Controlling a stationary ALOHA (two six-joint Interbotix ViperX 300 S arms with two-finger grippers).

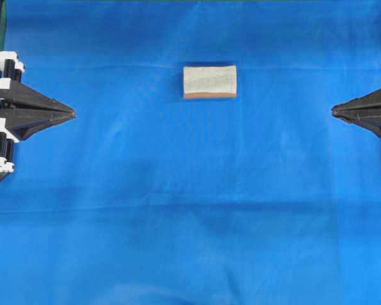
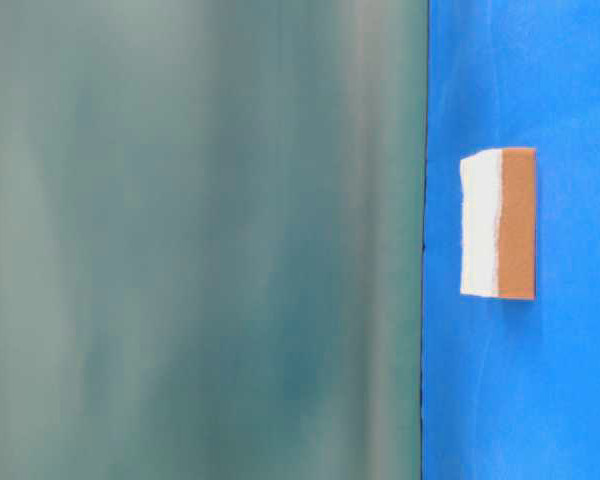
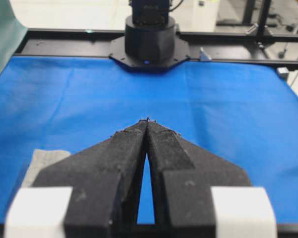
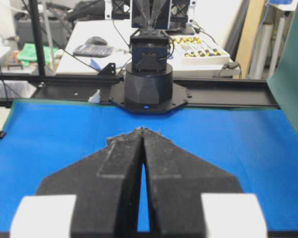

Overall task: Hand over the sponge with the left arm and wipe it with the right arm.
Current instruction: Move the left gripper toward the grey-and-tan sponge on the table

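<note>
**Sponge alone on the blue surface, both sets of fingers clenched on nothing**

A blue cloth (image 1: 190, 210) covers the whole surface, creased in faint folds. In the table-level view a blurred green backdrop (image 2: 200, 240) fills the side beyond the cloth's edge.

The left arm (image 1: 13, 111) sits at the left edge of the overhead view, the right arm (image 1: 374, 111) at the right edge, their points facing each other across the cloth. The left fingers (image 3: 148, 120) are pressed together at the tips and hold nothing; the right fingers (image 4: 144, 131) are likewise clenched and empty.

The sponge (image 1: 209, 81) lies flat on the cloth, well apart from both sets of fingers, roughly midway between them and a little off the line joining their tips. Its greyish-white layer faces up over the orange-brown one. From the left wrist it shows only as a grey corner just left of the left fingers.
</note>
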